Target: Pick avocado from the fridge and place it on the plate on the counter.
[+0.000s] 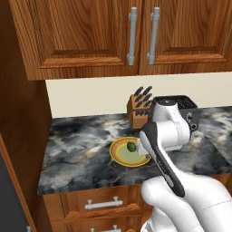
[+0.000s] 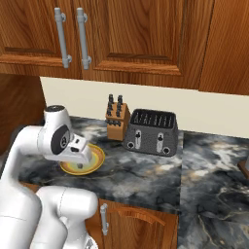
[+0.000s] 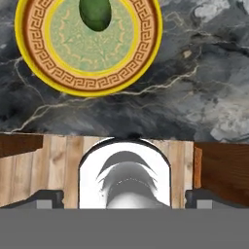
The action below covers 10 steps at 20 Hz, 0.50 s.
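Gripper [image 3: 124, 199]: the two dark tips sit wide apart at the bottom corners of the hand view, with nothing between them. At 12 o'clock from the tips in that view lies the plate [image 3: 44, 73] on the counter [image 3: 194, 97]. The avocado [image 3: 95, 13] rests on the plate's pale green centre, toward its 12 o'clock side. In the left base view the avocado [image 1: 132, 147] sits on the plate [image 1: 118, 156] just beside the white arm. A knife block [image 2: 117, 121] and a toaster [image 2: 151, 132] stand on the counter at the plate's 2 o'clock in the right base view.
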Tool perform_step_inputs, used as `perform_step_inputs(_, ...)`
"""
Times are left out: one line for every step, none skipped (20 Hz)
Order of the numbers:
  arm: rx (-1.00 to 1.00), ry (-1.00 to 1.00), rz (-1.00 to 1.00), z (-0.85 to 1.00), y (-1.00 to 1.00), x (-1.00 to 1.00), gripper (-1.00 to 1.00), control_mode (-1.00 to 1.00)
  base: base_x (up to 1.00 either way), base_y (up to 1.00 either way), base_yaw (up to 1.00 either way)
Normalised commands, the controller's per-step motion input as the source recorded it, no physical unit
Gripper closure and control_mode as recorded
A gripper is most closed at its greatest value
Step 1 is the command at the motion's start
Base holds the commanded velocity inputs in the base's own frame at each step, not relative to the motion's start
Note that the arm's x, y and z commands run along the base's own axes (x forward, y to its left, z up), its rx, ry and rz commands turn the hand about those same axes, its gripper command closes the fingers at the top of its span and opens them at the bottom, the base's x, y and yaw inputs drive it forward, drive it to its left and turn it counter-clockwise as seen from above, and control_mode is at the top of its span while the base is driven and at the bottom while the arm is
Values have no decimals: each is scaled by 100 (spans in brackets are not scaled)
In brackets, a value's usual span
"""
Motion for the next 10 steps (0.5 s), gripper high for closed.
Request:
perform_step_inputs(-5,0,-7,15,-56,-37,-100,-100,0,0,0)
perform_step_inputs(-5,1,-6,15,-63,-18,-100,-100,0,0,0)
perform_step_inputs(-3,0,-3,23,-87,0,-100,-100,0,0,0)
perform_step_inputs(-1,0,-2,27,-96,0,-100,-100,0,0,0)
perform_step_inputs(0,0,-2,31,-96,0,-100,-100,0,0,0)
perform_step_inputs(0,2,-3,35,-95,0,-100,-100,0,0,0)
perform_step_inputs(0,5,-6,37,-96,0,-100,-100,0,0,0)
perform_step_inputs(0,11,-12,47,-100,0,-100,-100,0,0,0)
perform_step_inputs(5,11,-16,44,-100,0,-100,-100,0,0,0)
perform_step_inputs(7,5,-19,24,-100,0,-100,-100,0,0,0)
